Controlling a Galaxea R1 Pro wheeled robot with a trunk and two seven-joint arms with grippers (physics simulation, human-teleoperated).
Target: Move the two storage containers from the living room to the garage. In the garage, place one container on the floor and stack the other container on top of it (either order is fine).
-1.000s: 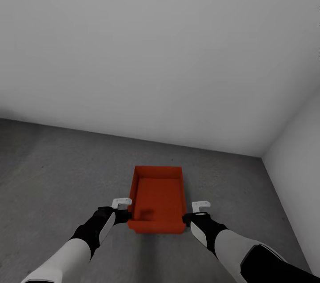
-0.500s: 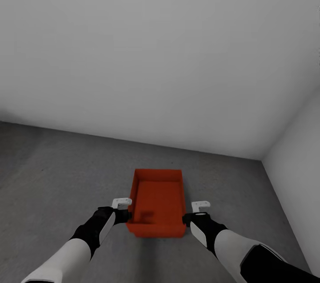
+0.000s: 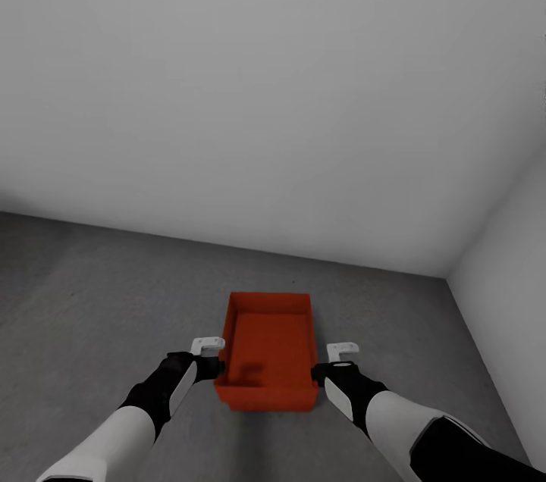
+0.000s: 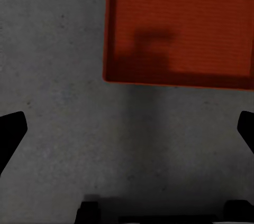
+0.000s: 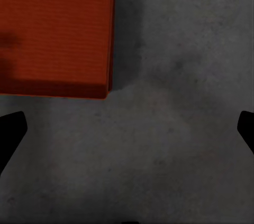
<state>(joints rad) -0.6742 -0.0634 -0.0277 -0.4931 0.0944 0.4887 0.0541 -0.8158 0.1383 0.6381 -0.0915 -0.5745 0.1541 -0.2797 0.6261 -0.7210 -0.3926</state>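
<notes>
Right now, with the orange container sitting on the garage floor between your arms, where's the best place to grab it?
Probably by its two long side walls, one gripper per side. The storage container is open-topped with plain low walls and no handles, lying lengthwise away from the robot. The left gripper and right gripper flank it, both open, so each could close over the nearest rim from above.

Container [image 4: 177,26] cut off at edge

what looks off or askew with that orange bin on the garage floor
Nothing stands out. The storage container sits flat and upright on the floor, empty and undamaged, between the open left gripper and right gripper, neither touching it.
</notes>
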